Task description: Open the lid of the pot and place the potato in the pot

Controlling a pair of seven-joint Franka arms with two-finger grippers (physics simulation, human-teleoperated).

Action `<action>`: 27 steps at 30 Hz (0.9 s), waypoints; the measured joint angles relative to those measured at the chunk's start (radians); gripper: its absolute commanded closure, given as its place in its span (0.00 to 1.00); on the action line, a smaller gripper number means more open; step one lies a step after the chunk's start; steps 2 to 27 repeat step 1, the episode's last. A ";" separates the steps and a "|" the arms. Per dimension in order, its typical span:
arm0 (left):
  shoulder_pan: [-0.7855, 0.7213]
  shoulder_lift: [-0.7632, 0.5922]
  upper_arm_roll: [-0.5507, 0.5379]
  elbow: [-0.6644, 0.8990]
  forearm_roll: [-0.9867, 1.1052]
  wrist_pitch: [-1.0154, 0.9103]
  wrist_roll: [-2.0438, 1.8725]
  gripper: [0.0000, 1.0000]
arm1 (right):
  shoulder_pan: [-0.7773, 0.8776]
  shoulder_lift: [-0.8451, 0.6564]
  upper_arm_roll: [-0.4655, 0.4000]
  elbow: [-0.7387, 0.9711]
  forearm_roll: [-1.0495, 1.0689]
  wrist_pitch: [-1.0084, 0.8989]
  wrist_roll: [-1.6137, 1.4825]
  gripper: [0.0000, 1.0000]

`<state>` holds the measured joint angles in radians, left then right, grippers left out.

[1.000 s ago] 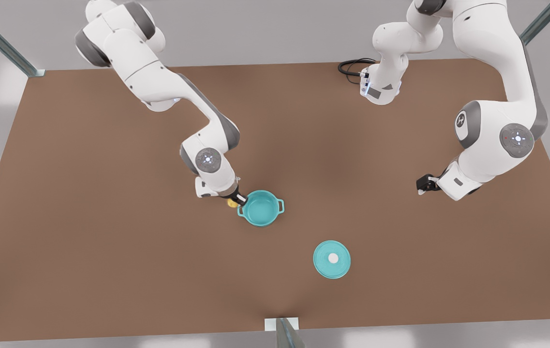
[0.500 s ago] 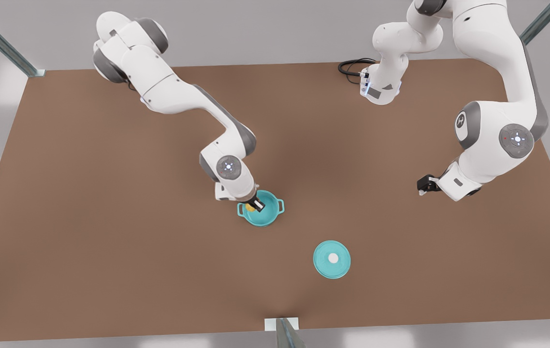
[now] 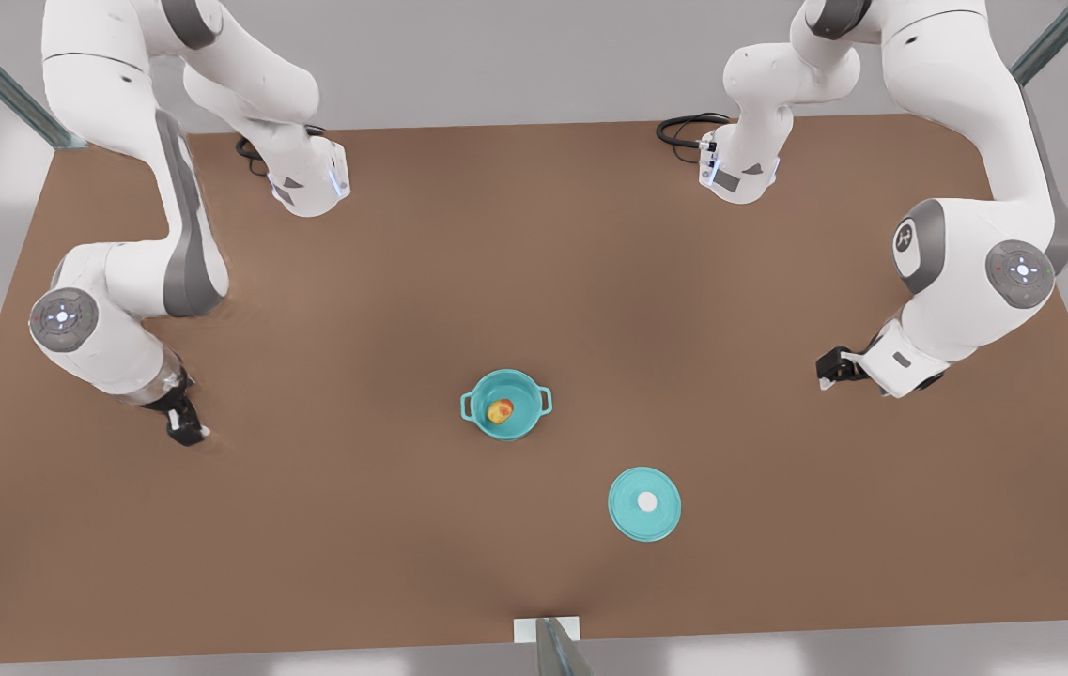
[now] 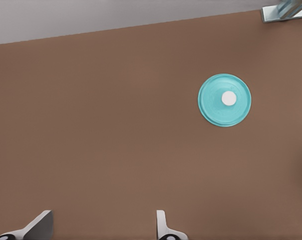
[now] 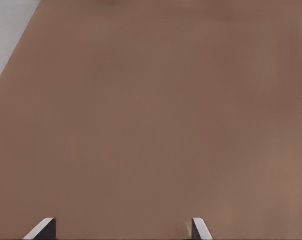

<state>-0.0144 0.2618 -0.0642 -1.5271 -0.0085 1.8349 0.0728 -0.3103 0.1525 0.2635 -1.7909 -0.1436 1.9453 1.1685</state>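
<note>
The potato [image 3: 500, 410] now lies in the pot [image 3: 506, 405] at frame centre; lid [image 3: 644, 503] lower right. Both pincers, right [image 3: 184, 434] newly withdrawn lower left, left [image 3: 826, 368] at right, gape empty. Task looks complete.

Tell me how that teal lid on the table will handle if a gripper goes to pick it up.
The pot lid looks like a rigid flat disc, so it should not flex. Lying flat on the table, its rim likely offers little to pinch; the small white knob seems the better hold. Held by the knob, it may swing or tilt.
</note>
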 measured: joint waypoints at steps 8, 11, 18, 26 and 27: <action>-0.001 0.001 0.000 0.000 0.000 0.000 0.000 0.00 | -0.054 -0.045 0.001 -0.034 0.013 -0.023 -0.060 0.00; -0.001 0.001 0.000 0.000 0.000 0.000 0.000 0.00 | -0.054 -0.045 0.001 -0.034 0.013 -0.023 -0.060 0.00; -0.001 0.001 0.000 0.000 0.000 0.000 0.000 0.00 | -0.054 -0.045 0.001 -0.034 0.013 -0.023 -0.060 0.00; -0.001 0.001 0.000 0.000 0.000 0.000 0.000 0.00 | -0.054 -0.045 0.001 -0.034 0.013 -0.023 -0.060 0.00; -0.001 0.001 0.000 0.000 0.000 0.000 0.000 0.00 | -0.054 -0.045 0.001 -0.034 0.013 -0.023 -0.060 0.00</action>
